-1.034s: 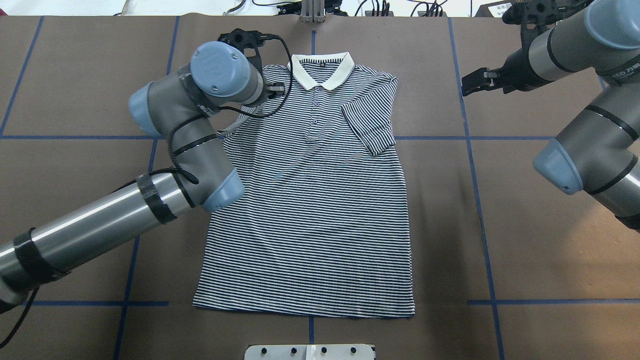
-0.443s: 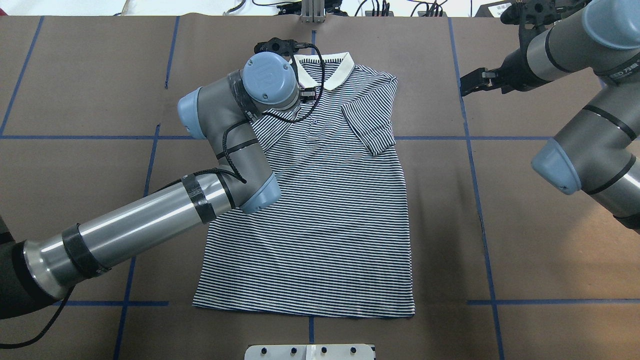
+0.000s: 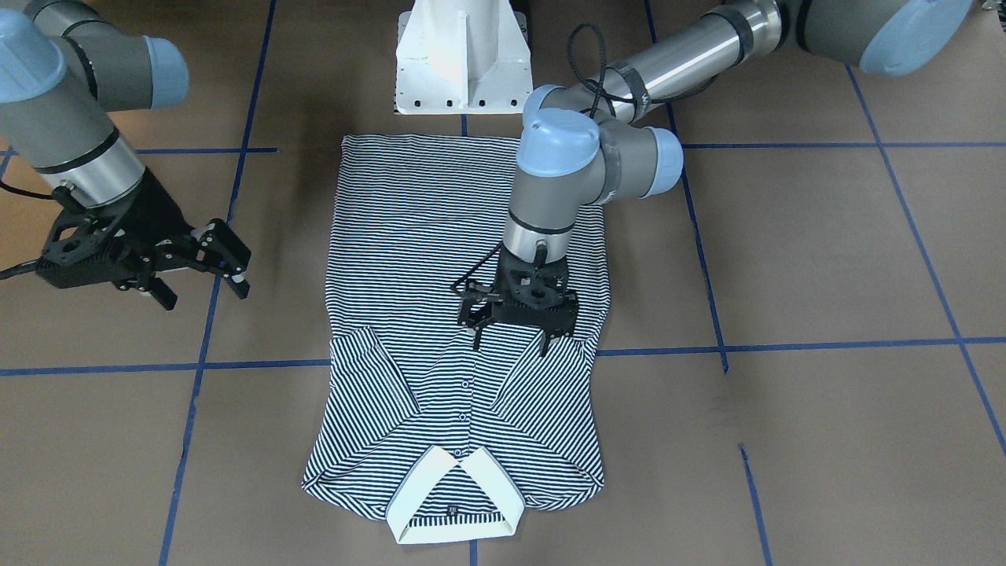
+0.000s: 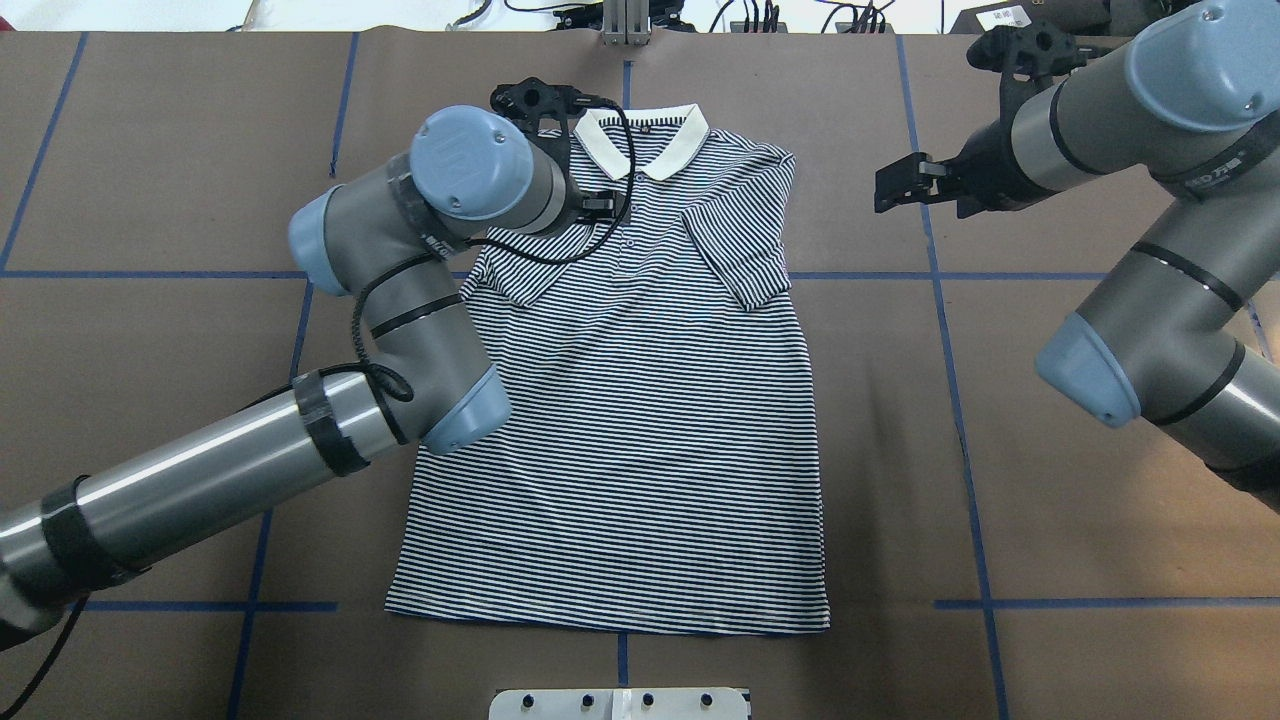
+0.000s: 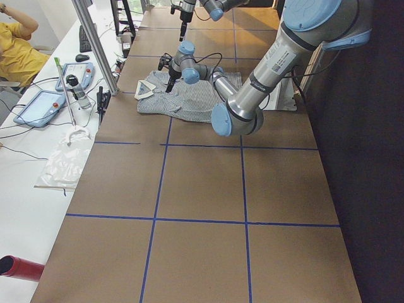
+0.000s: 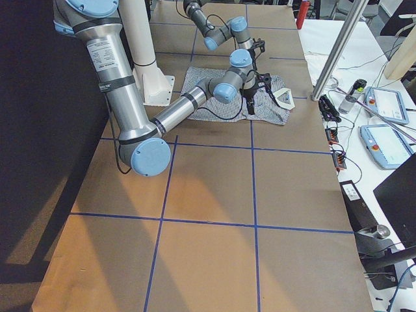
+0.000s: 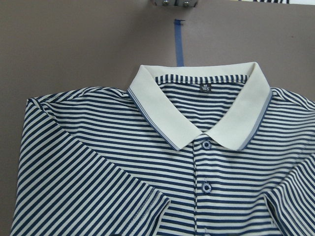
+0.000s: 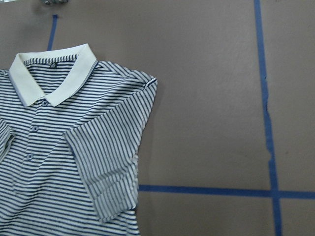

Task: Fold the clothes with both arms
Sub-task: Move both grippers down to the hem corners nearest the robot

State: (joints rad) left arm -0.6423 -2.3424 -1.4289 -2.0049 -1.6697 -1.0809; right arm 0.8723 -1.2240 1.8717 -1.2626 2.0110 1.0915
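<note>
The striped polo shirt [image 4: 640,430] lies flat on the brown table cover, with its cream collar [image 4: 645,140] at the far edge. Both sleeves are folded in over the chest [image 3: 440,393]. My left gripper [image 3: 511,346] hangs just above the shirt's left sleeve, open and empty. In the overhead view its wrist partly hides it. My right gripper [image 3: 204,292] [image 4: 885,192] hovers open over bare table, off the shirt's right shoulder. The left wrist view shows the collar [image 7: 197,113] and buttons. The right wrist view shows the folded right sleeve [image 8: 110,162].
The white pedestal base [image 3: 462,55] stands at the shirt's hem end. Blue tape lines [image 4: 950,330] grid the table. A metal post [image 4: 625,20] rises at the far edge. A bench with tablets [image 5: 38,107] and a person in yellow [image 5: 16,44] lie beyond it.
My left arm swung right over the shirt's chest, then drew back to the left. My right gripper has shifted left, closer to the shirt's shoulder. The shirt's body has not moved.
</note>
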